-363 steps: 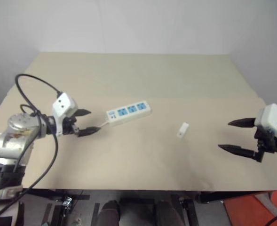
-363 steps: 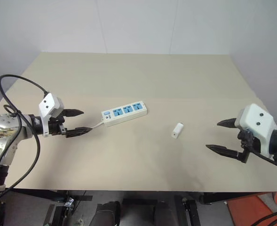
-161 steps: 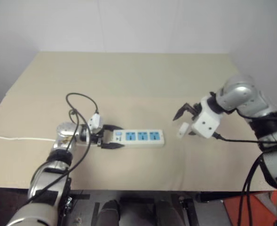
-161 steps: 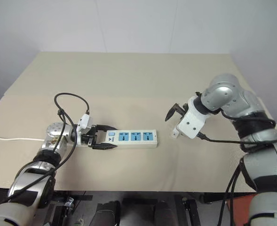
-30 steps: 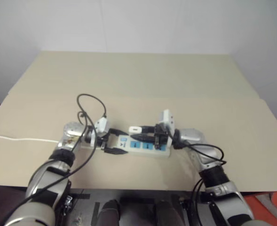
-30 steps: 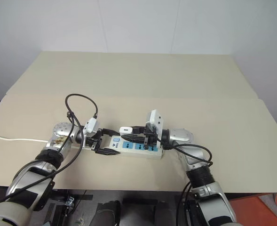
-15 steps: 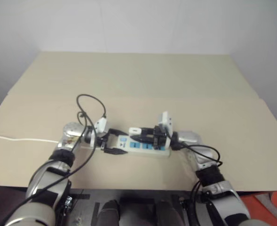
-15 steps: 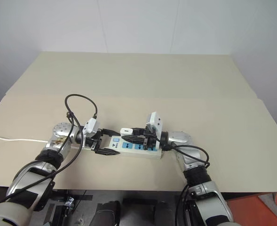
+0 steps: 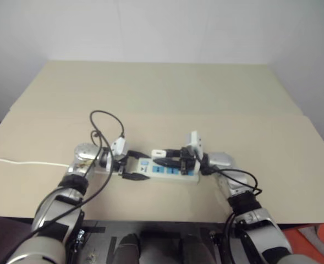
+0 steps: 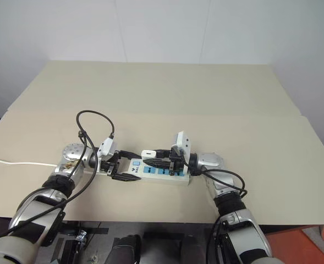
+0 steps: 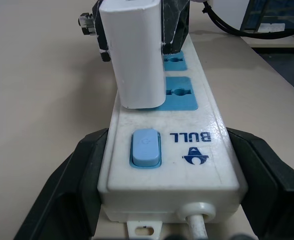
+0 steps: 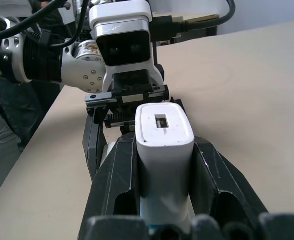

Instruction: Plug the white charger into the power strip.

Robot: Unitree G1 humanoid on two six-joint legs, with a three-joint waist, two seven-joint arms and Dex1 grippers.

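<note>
The power strip point(image 9: 170, 171) lies near the table's front edge. Its switch end is clamped between my left gripper's point(image 9: 130, 166) black fingers point(image 11: 69, 187). My right gripper point(image 9: 166, 160) comes in from the right, shut on the white charger point(image 12: 162, 150), one black finger on each side. In the left wrist view the white charger point(image 11: 136, 55) stands upright on the power strip point(image 11: 211, 125). Its lower end meets the first blue socket point(image 11: 179, 94) beside the blue switch point(image 11: 146, 147). Its prongs are hidden.
The strip's thin white cord point(image 9: 24, 163) runs off the table's left edge. A black cable point(image 9: 104, 122) loops above my left wrist. The beige table point(image 9: 162, 93) stretches beyond the strip, and its front edge lies just below both arms.
Since the earliest frames, my left gripper has clamped the strip and my right has lifted the charger from the table onto it. Over the last second only the right elbow shifted.
</note>
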